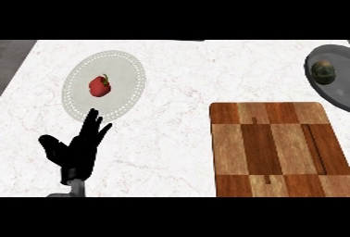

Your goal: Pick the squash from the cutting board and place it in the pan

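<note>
Squash (323,72) already in pan (311,60), cutting board (272,149) bare. Left robot hand (77,149) spread, resting; right unseen. Probably nothing left but confirming placement.

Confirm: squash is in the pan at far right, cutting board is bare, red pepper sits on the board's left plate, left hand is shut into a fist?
One thing is off: the left hand is open, fingers straight and pointing up, not a fist. The head view shows it. The rest holds: squash in the pan, cutting board bare, red pepper on the plate left of the board.
</note>
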### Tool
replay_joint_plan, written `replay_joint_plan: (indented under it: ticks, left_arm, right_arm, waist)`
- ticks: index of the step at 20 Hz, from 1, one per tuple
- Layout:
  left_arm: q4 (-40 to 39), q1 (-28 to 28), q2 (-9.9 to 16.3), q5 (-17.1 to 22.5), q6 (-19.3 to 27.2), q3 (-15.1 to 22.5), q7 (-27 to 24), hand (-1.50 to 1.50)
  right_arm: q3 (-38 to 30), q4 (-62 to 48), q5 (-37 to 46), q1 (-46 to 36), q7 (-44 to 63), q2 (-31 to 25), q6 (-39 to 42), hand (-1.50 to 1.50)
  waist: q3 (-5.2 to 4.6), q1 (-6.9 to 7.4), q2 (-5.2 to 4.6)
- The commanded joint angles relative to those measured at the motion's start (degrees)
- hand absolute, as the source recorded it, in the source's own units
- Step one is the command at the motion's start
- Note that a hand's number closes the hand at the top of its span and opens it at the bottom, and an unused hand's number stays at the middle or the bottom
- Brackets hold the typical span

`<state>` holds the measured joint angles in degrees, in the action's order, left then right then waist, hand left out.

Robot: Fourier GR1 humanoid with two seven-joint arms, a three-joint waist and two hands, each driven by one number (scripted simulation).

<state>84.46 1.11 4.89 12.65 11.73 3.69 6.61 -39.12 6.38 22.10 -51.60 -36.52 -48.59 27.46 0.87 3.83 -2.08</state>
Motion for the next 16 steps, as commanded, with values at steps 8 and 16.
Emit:
replay_joint_plan:
  ticks: [8,16]
  left_arm:
    - [0.22,1.71,-0.36,-0.58,0.78,0.59,1.22,0.00]
    - [-2.41,1.83,-0.49,-0.42,0.04,-0.11,-0.61,0.00]
  right_arm:
    - [0.01,2.10,-1.50,8.33,-5.72,-3.94,16.39,-1.50]
    - [-0.36,3.99,-3.13,11.76,-4.55,-5.02,15.58,-1.50]
  waist:
    - [-0.21,-1.11,0.46]
    - [-0.34,-1.48,0.53]
